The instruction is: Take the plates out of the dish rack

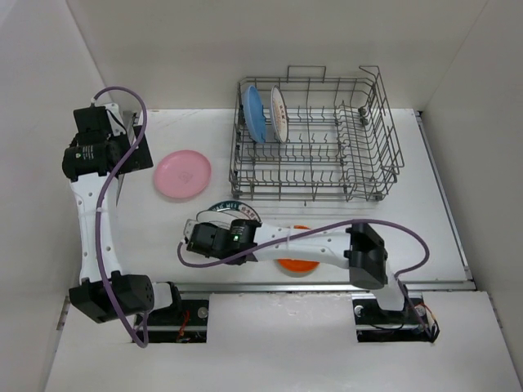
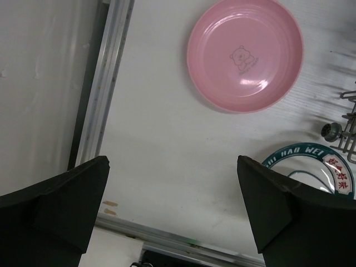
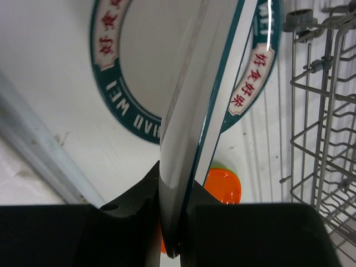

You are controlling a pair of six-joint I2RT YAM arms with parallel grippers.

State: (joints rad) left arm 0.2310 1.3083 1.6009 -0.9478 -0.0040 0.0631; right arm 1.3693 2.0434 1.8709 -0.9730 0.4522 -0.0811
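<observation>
The grey wire dish rack (image 1: 372, 155) stands at the back right. A blue plate (image 1: 255, 113) and a white plate with an orange pattern (image 1: 279, 114) stand upright in its left end. My right gripper (image 1: 204, 237) (image 3: 178, 178) is shut on the rim of a white dark-rimmed plate (image 3: 192, 128), held edge-on just above a second such plate (image 3: 119, 105) (image 1: 237, 212) lying flat on the table. A small orange plate (image 1: 294, 265) (image 3: 223, 188) lies on a lime green one (image 3: 219, 165). A pink plate (image 1: 182, 174) (image 2: 245, 53) lies flat at left. My left gripper (image 1: 137, 151) (image 2: 172, 206) is open and empty, above the table's left side.
White walls enclose the table on the left, back and right. A metal rail (image 2: 97, 111) runs along the table's left edge and another (image 1: 327, 286) along the front edge. The rack's corner foot (image 2: 332, 130) stands close to the flat dark-rimmed plate (image 2: 311, 167).
</observation>
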